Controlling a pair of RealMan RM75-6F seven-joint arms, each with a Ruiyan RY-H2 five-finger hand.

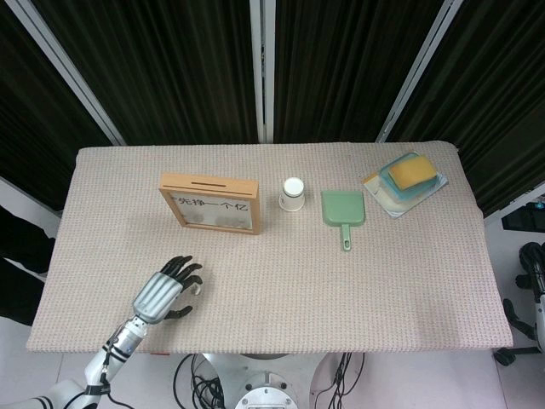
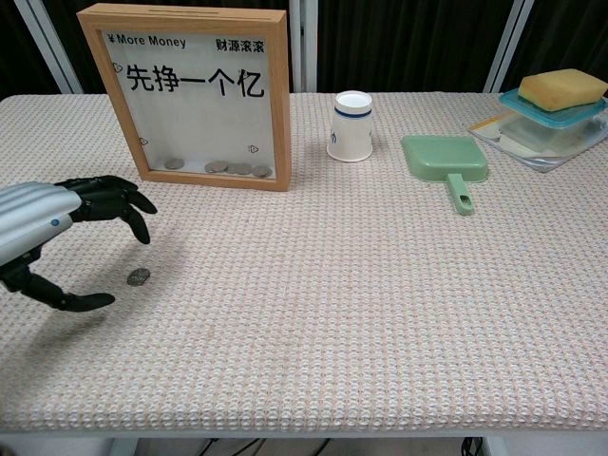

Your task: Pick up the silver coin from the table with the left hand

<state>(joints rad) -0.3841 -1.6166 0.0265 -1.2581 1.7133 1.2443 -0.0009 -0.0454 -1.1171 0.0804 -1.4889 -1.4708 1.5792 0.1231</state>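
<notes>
your table (image 2: 380, 313), covered in a woven beige cloth, fills both views. on it, toward the back left, the wooden coin frame (image 2: 195, 90) stands upright with chinese lettering on its clear front and a few coins lying at the bottom inside. at the back right corner you have a stack of food containers (image 2: 543, 123) with a yellow sponge (image 2: 562, 87) resting on top. your left hand (image 2: 59, 228) sits low over the near left part of the cloth, holding nothing, its dark fingers (image 2: 119, 201) curled forward and downward and the thumb spread apart below them. in the head view that left hand (image 1: 166, 290) partly covers the coin. your right hand (image 1: 536, 285) shows only as a sliver at the right edge of the head view, off the table, and you cannot tell how its fingers lie. the green dustpan (image 2: 445, 160) lies flat between the containers and the paper cup (image 2: 351, 125), handle pointing toward you. the cup stands upright just right of the frame. the silver coin (image 2: 139, 276) lies flat on the cloth, in the gap between your fingertips and thumb, not touched by either in the chest view.
</notes>
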